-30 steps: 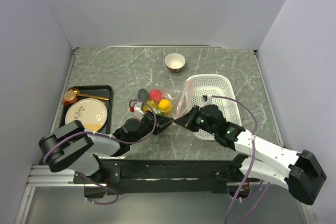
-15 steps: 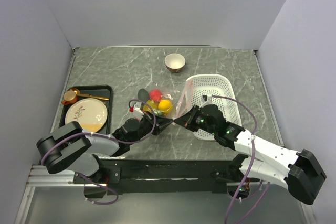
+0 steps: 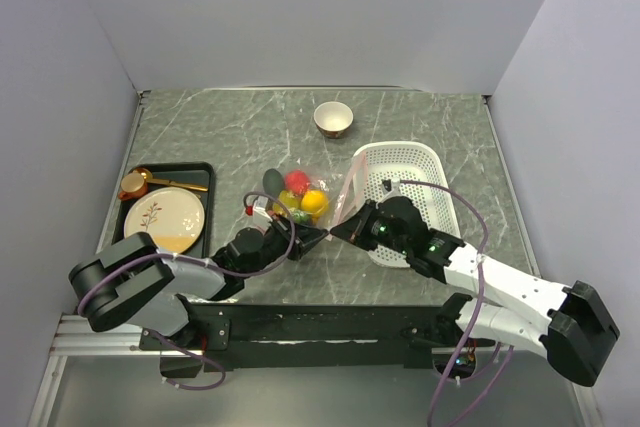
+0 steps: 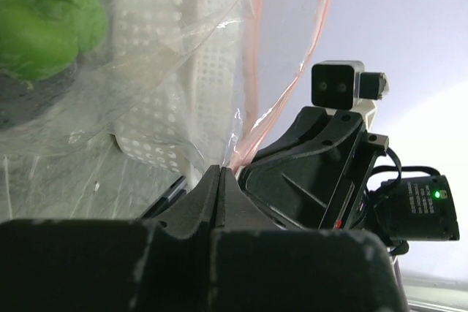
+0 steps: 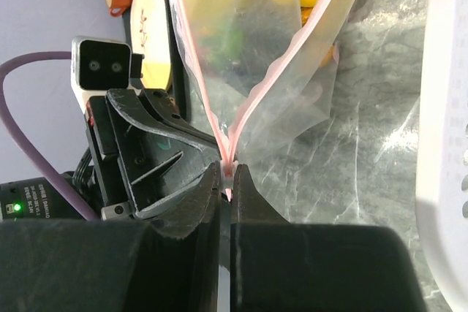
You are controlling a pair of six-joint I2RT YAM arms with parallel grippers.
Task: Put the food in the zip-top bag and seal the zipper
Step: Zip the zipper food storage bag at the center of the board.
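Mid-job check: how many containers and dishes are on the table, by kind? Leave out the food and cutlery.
zip-top bag: 1
basket: 1
tray: 1
plate: 1
bowl: 1
cup: 1
Total: 6

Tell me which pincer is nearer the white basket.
Right. The right pincer sits just off the left edge of the basket, pinching the bag. The left pincer is further left, beyond the right one.
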